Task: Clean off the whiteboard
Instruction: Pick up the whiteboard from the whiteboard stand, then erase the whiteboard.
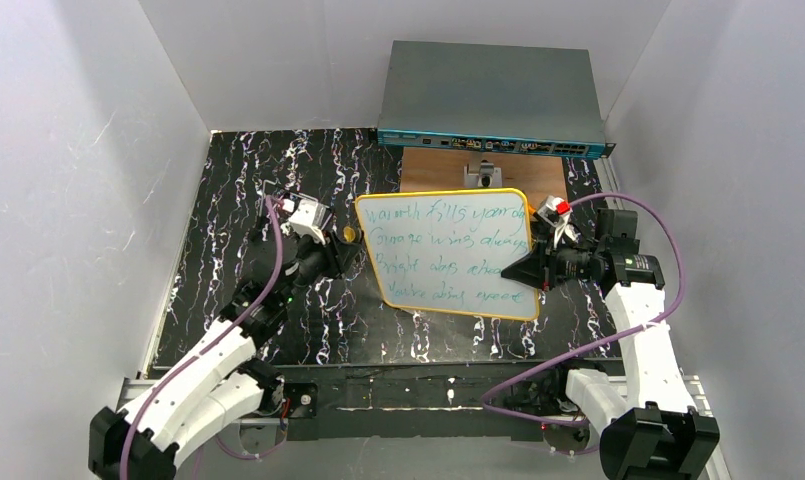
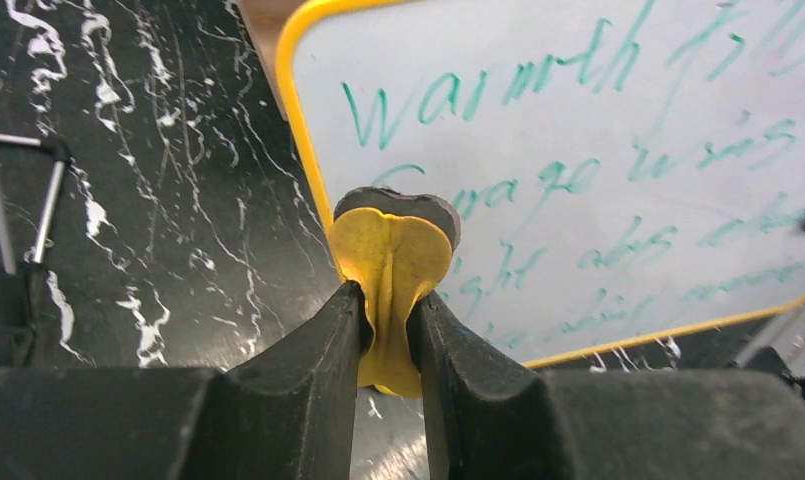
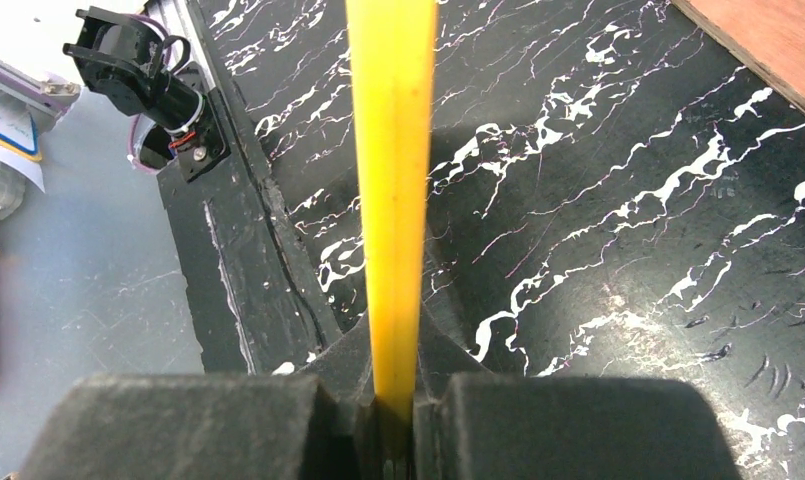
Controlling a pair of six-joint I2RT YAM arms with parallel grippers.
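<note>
The whiteboard (image 1: 443,255), white with a yellow rim and several lines of green handwriting, is held tilted over the black marbled mat. My right gripper (image 1: 531,268) is shut on its right edge. In the right wrist view the yellow rim (image 3: 391,180) runs edge-on between the right gripper's (image 3: 393,360) fingers. My left gripper (image 1: 344,242) is shut on a yellow eraser (image 2: 393,250) with a dark felt face. The eraser is just left of the whiteboard's left rim, beside the first line of writing. In the left wrist view, the left gripper (image 2: 388,310) pinches the eraser's soft yellow body.
A grey network box (image 1: 493,95) stands at the back, with a brown wooden board (image 1: 448,172) and a small grey device (image 1: 486,175) in front of it. White walls enclose the black marbled mat (image 1: 238,200) on three sides. A metal loop (image 2: 38,200) lies left of the eraser.
</note>
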